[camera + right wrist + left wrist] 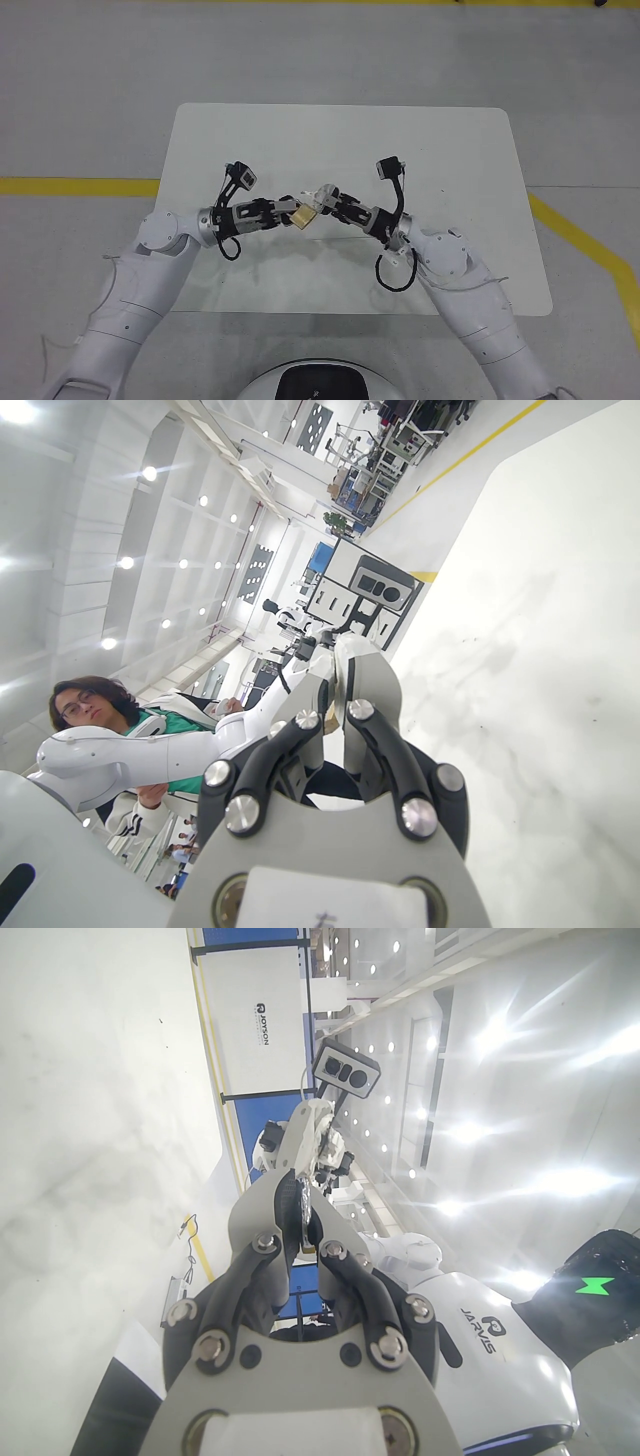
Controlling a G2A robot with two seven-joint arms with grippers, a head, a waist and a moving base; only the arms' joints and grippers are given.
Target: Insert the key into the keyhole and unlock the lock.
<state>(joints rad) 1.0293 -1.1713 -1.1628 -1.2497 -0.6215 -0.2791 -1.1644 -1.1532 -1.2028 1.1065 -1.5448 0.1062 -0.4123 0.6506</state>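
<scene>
A brass padlock (304,216) hangs above the middle of the white table (450,150), where both arms meet. My left gripper (290,213) is shut on the padlock; in the left wrist view its silver shackle (305,1215) sits between the black pads of the left gripper (300,1208). My right gripper (325,200) faces it from the other side, tip almost touching the lock. In the right wrist view the right gripper (341,682) is shut on a thin pale piece, the key, mostly hidden by the fingers. A bit of brass (330,724) shows just behind them.
The table extends well to both sides of the grippers, with its front edge close to the robot. Yellow floor tape (70,186) runs beyond the table's left edge and past its right corner.
</scene>
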